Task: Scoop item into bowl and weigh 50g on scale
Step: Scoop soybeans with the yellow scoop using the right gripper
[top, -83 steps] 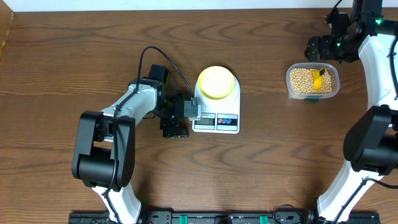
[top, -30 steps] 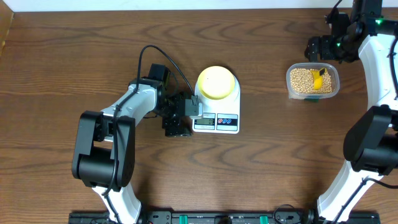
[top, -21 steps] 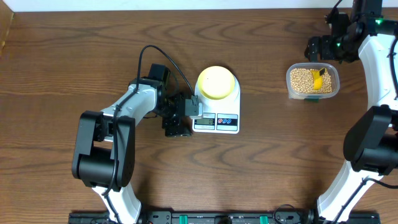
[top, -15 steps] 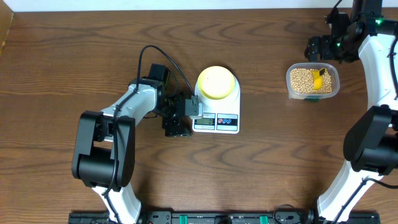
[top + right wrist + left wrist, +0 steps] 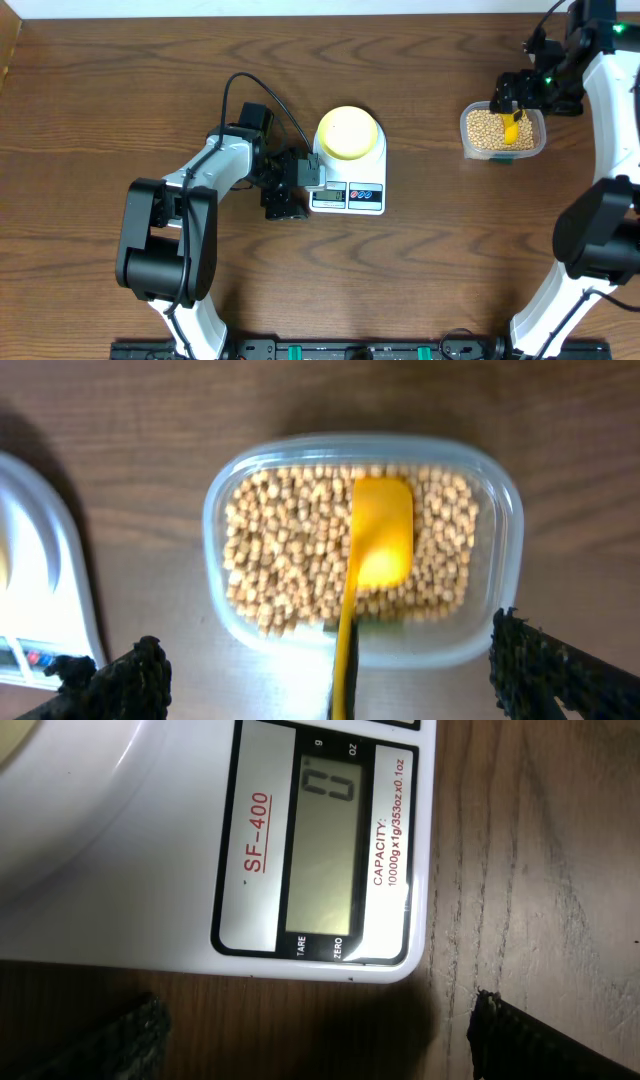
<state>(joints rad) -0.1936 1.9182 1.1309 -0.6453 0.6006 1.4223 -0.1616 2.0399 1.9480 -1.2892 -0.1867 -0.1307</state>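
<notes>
Left gripper (image 5: 297, 190) sitting mid-table at near display edge of scale (image 5: 348, 195), claw apart, gripping nothing. Bowl (image 5: 348, 133) resting on scale's far end. Beans (image 5: 290, 560) lying heaped in clear tub (image 5: 215, 560) toward table's far right corner, yellow scoop (image 5: 382, 530) resting in them. Right gripper (image 5: 335, 675) hovering over tub, claw spread wide either side of scoop handle.

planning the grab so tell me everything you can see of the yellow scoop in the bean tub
The yellow scoop looks like smooth plastic: a rounded-rectangular blade and a narrow straight handle. It lies on the tan beans inside the clear plastic tub, blade resting on the heap, handle crossing the tub's rim toward the right wrist camera. The open right fingers flank it without touching. The blade has no beans on it.
</notes>
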